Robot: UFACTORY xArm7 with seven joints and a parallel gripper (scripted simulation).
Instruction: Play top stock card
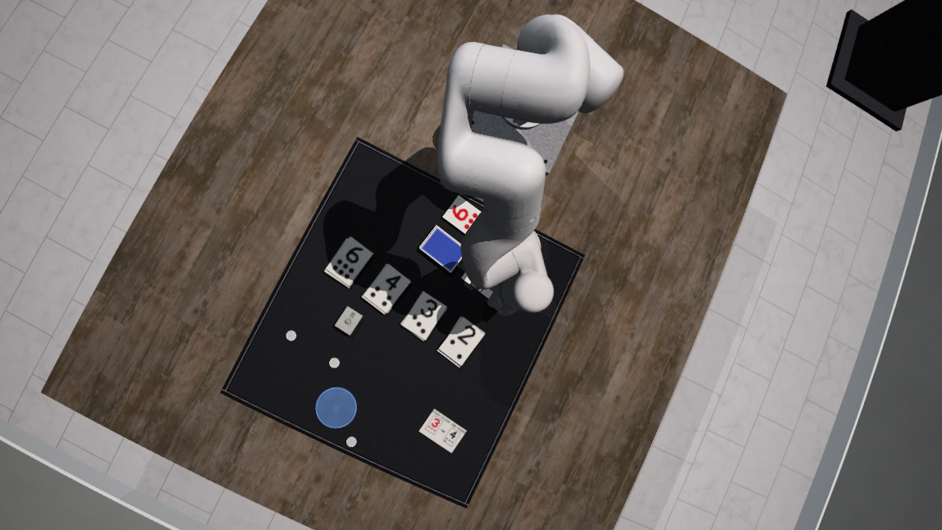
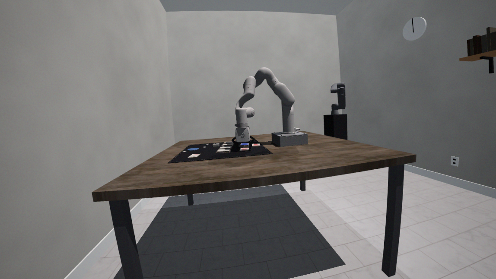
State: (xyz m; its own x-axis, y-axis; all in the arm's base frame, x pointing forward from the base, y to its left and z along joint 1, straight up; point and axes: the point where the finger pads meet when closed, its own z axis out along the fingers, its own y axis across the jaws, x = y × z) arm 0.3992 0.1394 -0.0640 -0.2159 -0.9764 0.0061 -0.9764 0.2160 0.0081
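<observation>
The blue-backed face-down stock (image 1: 441, 247) lies on the black mat (image 1: 406, 312), with a face-up red 6 card (image 1: 463, 214) just behind it. Four face-up black piles stand in a row: 6 (image 1: 349, 261), 4 (image 1: 386, 288), 3 (image 1: 423, 314) and 2 (image 1: 461, 340). My gripper (image 1: 479, 282) hangs low over the mat just right of the stock, mostly hidden under the arm's wrist. It is open and holds nothing. In the side view the gripper (image 2: 241, 141) stands right above the blue stock (image 2: 244, 144).
A blue disc (image 1: 336, 407), three small white pegs, a small grey tile (image 1: 348, 320) and a reference card showing 3 and 4 (image 1: 442, 430) lie on the mat's near part. The arm's grey base (image 2: 288, 138) stands behind the mat.
</observation>
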